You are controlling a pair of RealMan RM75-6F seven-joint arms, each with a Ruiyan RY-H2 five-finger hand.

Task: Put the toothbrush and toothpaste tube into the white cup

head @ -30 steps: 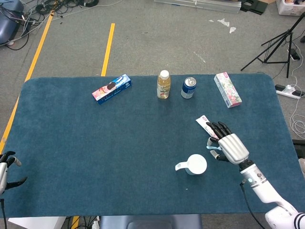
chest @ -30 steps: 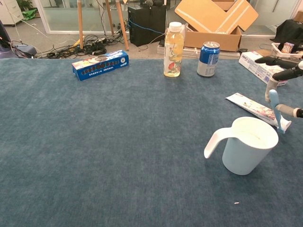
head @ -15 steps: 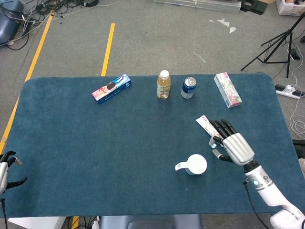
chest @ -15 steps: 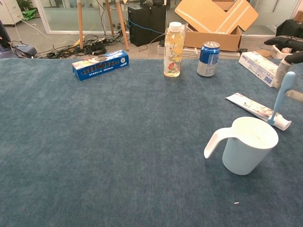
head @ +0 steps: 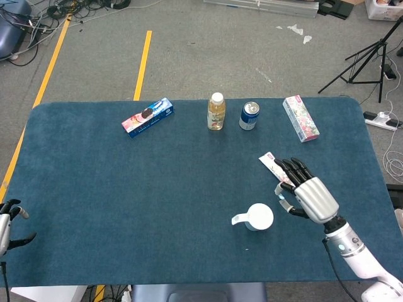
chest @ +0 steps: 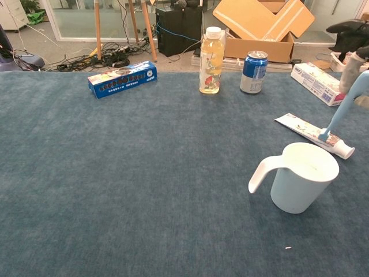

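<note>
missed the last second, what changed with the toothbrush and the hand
The right hand, holding the toothbrush, has lifted it and drawn back a little toward the table's near right; the brush now hangs higher and more tilted, its lower end over the toothpaste tube. Tube, white cup, left hand and the back-row items stayed put.

Along the far edge of the tabletop (head: 126,189) we note a cookie box (head: 147,117), juice bottle (head: 216,112), blue can (head: 250,116) and floral carton (head: 300,118).

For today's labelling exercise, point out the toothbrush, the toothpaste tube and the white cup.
toothbrush (chest: 341,112), chest view, on the handle.
toothpaste tube (chest: 301,126), chest view, on the flat body.
white cup (chest: 300,183), chest view, on the outer wall.
</note>
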